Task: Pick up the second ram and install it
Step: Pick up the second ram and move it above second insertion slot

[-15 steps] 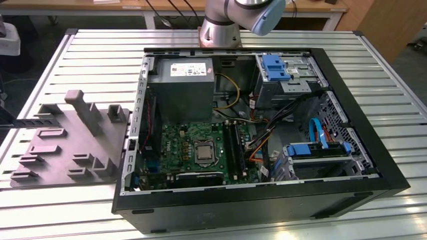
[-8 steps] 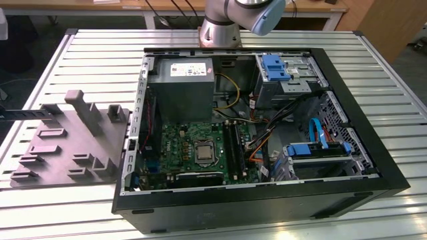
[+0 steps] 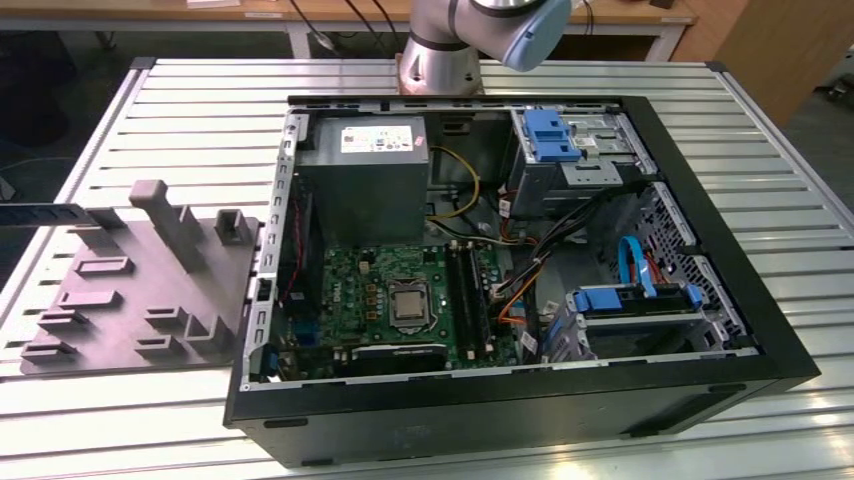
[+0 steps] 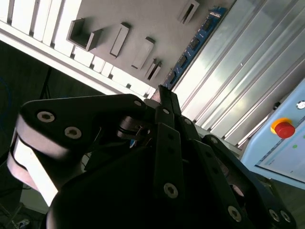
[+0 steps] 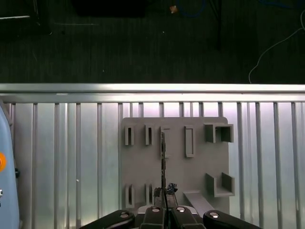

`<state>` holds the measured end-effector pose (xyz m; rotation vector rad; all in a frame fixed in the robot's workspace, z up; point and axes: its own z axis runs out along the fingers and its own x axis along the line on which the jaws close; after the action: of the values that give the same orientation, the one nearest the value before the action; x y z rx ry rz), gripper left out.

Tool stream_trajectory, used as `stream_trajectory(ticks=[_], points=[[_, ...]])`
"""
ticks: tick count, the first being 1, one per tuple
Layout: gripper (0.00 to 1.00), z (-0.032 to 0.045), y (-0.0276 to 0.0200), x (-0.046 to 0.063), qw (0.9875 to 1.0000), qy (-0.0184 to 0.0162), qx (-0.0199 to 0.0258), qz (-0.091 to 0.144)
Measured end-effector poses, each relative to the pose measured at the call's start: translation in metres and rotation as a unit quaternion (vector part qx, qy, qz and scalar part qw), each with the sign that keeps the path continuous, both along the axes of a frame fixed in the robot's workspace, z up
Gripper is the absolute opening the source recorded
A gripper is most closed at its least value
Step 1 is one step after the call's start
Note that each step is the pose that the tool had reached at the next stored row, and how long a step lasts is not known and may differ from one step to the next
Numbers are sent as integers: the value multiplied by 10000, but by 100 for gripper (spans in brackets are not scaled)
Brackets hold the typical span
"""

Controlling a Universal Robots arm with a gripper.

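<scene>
At the exterior view's left edge the second ram is cut off, and we see just one end of it. The arm runs out past that view's top edge. In the first wrist view the ram stands edge-on, a thin line whose chips we cannot make out, and the gripper clamped on it is cropped by the frame. In the second wrist view the gripper's own body hides the ram's gripped end.
</scene>
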<state>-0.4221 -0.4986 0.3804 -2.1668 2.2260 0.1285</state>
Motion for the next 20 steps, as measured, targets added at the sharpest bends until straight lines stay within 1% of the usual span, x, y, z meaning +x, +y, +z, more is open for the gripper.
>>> stream_trajectory(ticks=[3,13,17,20], points=[[12,40,1,0,10000,-1,1,0],[12,45,2,8,10000,1,-1,-1],[12,43,1,75,10000,1,0,0],[12,43,1,157,10000,3,0,0]])
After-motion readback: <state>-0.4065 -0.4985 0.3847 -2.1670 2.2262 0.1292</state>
